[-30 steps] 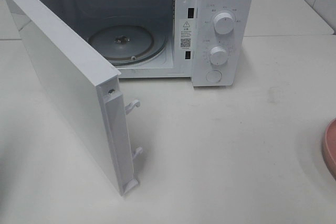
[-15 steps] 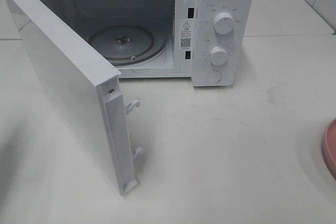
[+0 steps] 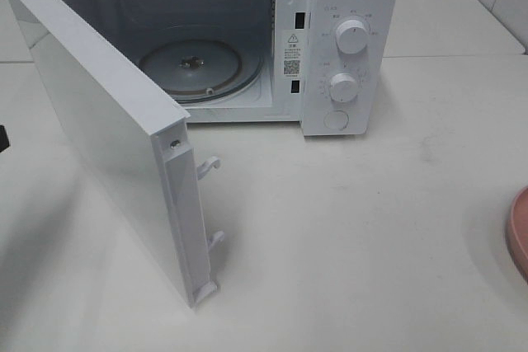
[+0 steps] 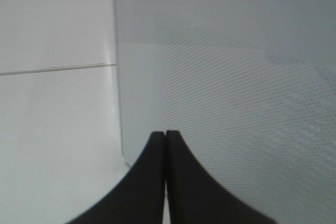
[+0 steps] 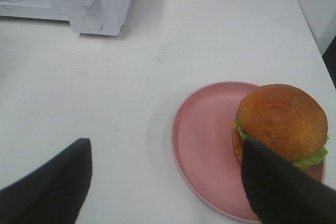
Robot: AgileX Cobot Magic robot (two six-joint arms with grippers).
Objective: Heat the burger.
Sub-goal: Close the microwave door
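Observation:
The burger (image 5: 281,119), with a glossy brown bun and a green lettuce frill, sits on the right half of a round pink plate (image 5: 205,145) in the right wrist view. My right gripper (image 5: 165,145) hangs open above the table. One of its dark fingers (image 5: 283,187) covers the burger's near edge and the other (image 5: 58,182) is far off to the side. The exterior view does not show the burger. My left gripper (image 4: 166,136) is shut on nothing, with its tips close to the dotted outer face of the microwave door (image 4: 236,77).
A white microwave (image 3: 351,47) stands at the back, its door (image 3: 115,138) swung wide open toward the front left. The glass turntable (image 3: 198,68) inside is bare. The pink plate's rim (image 3: 520,232) shows at the right edge. A dark sliver of the left arm (image 3: 2,138) shows at the left edge.
A dark sliver of the left arm has come into the left edge of the exterior view. The microwave, door and plate have not moved.

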